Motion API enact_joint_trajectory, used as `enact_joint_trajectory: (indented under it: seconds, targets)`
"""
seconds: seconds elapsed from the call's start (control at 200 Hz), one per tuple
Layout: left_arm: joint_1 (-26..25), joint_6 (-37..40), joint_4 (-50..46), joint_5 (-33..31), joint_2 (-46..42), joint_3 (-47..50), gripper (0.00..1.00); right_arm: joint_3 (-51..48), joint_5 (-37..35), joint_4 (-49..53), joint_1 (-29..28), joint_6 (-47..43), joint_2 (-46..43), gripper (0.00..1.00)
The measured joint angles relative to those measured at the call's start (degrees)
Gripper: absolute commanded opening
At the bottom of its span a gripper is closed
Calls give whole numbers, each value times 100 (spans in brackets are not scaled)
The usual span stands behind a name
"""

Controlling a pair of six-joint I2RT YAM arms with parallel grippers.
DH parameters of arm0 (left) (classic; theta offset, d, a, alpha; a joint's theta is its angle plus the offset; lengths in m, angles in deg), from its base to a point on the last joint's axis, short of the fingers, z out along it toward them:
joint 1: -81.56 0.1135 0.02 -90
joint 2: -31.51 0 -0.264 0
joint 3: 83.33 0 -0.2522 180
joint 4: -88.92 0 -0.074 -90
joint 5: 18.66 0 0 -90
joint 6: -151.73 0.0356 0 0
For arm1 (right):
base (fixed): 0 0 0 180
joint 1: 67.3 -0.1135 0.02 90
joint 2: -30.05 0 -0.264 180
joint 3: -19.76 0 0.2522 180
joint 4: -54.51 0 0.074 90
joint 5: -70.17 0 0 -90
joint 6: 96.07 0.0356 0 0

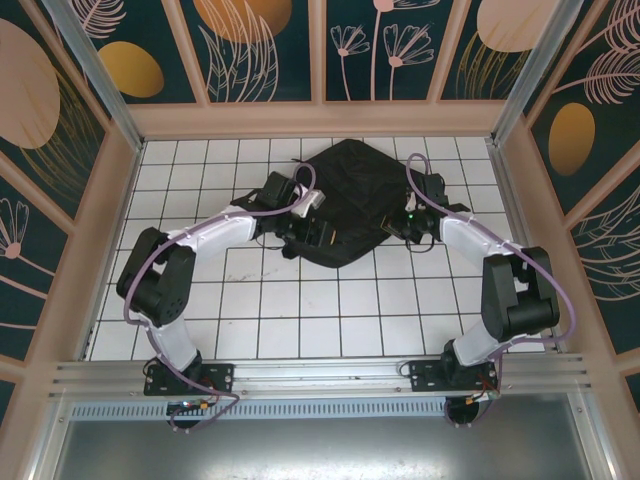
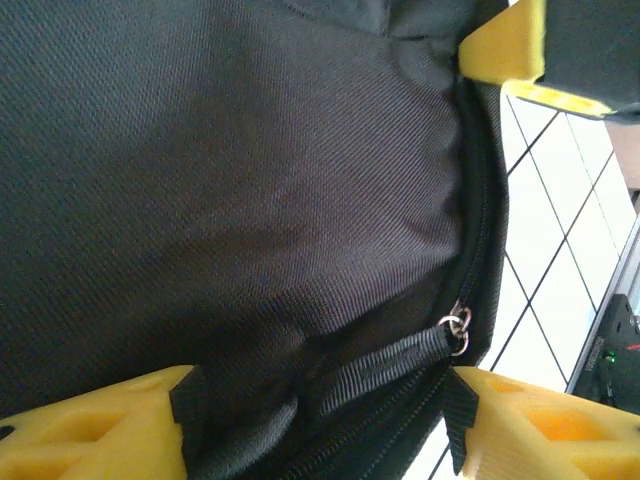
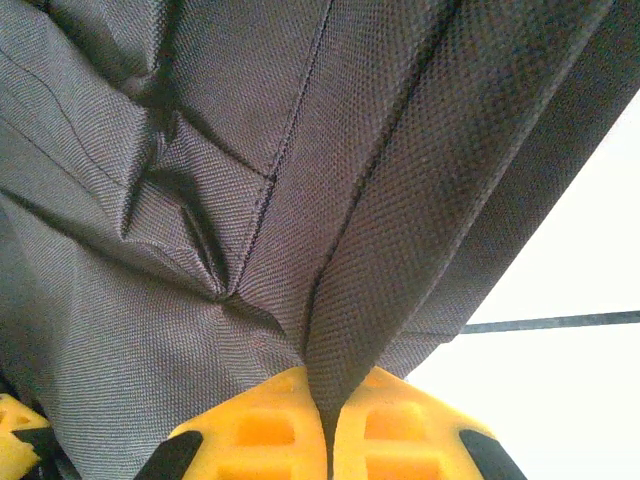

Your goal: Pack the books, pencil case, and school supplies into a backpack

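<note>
Backpack [image 1: 345, 205] lies on the worktop [image 1: 260, 310]; right hand [image 3: 328, 390] clamps a fabric fold [image 3: 345, 260], probably to steady it, while left hand [image 2: 318, 405] stands apart astride the zip pull [image 2: 456, 332].

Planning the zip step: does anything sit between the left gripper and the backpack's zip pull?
Nothing visible does. The left gripper is open, and the zip pull lies between its fingers on bare fabric of the backpack. The right gripper pinches a backpack fold.
</note>
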State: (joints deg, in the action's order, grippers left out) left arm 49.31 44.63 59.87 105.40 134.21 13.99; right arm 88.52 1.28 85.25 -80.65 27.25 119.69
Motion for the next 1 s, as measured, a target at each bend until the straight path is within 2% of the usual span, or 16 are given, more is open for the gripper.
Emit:
enact_joint_trajectory:
  seconds: [0.065, 0.175, 0.35, 0.45, 0.746, 0.841, 1.001]
  targets:
    - [-11, 28, -68, 44, 46, -11, 57, 4, 0, -2, 2, -2, 22, 8]
    - [-76, 9, -125, 236, 153, -55, 39, 13, -2, 0, 2, 0, 52, 8]
    - [-232, -101, -118, 737, 249, -90, 20, 39, -7, 0, 2, -2, 111, 7]
    - [-295, -166, -111, 933, 249, -90, 0, 46, -7, 0, 2, -2, 129, 7]
    - [-313, -210, -79, 879, 273, -151, 0, 46, -83, 22, 0, -26, 125, 8]
    - [-310, -267, -70, 721, 232, -181, 0, 46, -197, 68, 0, -50, 81, 15]
    - [-291, -472, 63, 476, -70, -181, 0, 50, -485, 175, 0, -85, -149, 42]
